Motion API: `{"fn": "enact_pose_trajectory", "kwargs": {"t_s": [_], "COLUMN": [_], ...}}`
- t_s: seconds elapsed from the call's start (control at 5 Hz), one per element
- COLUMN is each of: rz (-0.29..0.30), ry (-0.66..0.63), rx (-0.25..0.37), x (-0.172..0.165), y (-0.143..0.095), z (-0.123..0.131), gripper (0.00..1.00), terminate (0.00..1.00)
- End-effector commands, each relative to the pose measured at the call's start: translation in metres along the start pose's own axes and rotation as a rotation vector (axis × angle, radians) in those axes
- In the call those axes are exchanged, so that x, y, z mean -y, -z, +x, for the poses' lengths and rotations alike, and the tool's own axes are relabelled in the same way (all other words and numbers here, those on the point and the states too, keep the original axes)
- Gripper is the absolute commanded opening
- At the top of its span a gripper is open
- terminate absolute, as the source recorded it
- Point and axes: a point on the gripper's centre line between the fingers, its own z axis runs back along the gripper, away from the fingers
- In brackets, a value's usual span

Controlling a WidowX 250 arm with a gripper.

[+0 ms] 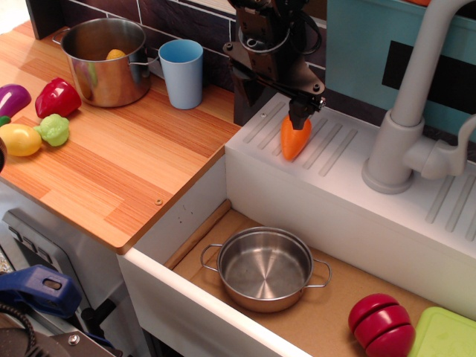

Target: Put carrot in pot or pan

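The orange carrot [294,140] is at the ribbed white drainboard [335,152] behind the sink, pointing toward the front. My black gripper [300,117] comes down from above and is open above the carrot. I cannot tell whether the carrot's tip touches the drainboard. The shallow steel pan [265,268] with two wire loop handles stands empty in the sink basin, below and in front of the carrot.
A tall steel pot [108,59] holding something yellow and a blue cup [181,72] stand at the back of the wooden counter. Toy vegetables [37,119] lie at the left. A grey faucet [409,111] rises at the right. A red toy [381,323] and a green board [446,336] lie in the basin.
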Motion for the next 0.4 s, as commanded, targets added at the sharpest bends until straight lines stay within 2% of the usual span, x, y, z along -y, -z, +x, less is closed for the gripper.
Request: {"fn": "enact_pose_trajectory", "kwargs": {"t_s": [0.0, 0.2], "rz": [0.000, 0.003], "ry": [0.000, -0.017], "rx": [0.000, 0.018], "x": [0.0000, 0.0034], "y": [0.0000, 0.0052], "z": [0.0000, 0.0063], "gripper": [1.00, 1.00], "terminate": [0.00, 0.00]}}
